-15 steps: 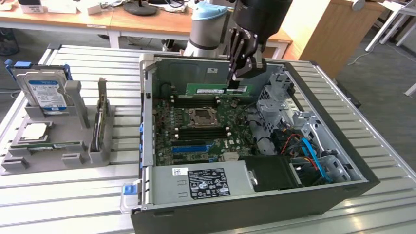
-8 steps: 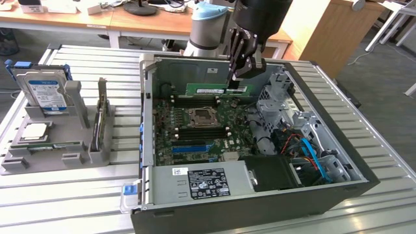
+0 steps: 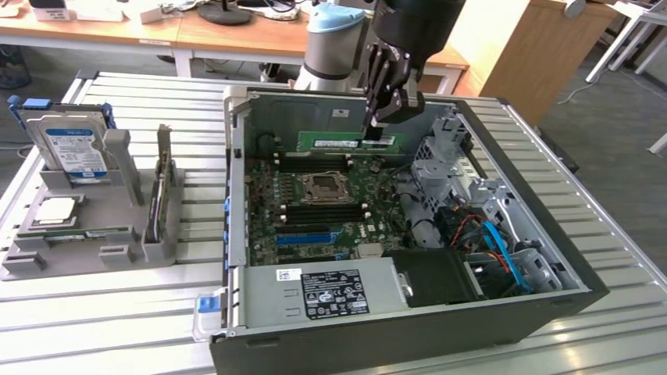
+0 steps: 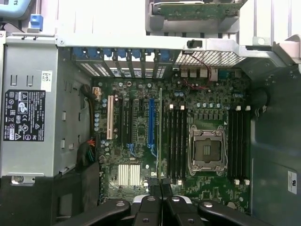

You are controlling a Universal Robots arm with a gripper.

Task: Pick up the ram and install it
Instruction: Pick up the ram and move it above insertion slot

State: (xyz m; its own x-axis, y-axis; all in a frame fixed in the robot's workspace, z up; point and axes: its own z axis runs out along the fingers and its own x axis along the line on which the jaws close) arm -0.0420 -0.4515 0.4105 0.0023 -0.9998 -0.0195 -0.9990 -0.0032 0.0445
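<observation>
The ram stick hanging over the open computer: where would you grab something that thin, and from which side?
By its upper long edge, coming from above and pinching the two flat faces. The ram is thin and stands on edge, so its lower edge is left free for a memory slot. The gripper holds it this way.

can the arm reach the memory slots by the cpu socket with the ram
Probably yes: the case side is open, the end effector holds the ram above the motherboard, and nothing covers the memory slots.

One ram point(image 3: 333, 143) in one claw point(image 3: 373, 134), one computer case point(image 3: 312, 105), one drive point(image 3: 73, 148), one rack point(image 3: 62, 262)
</observation>
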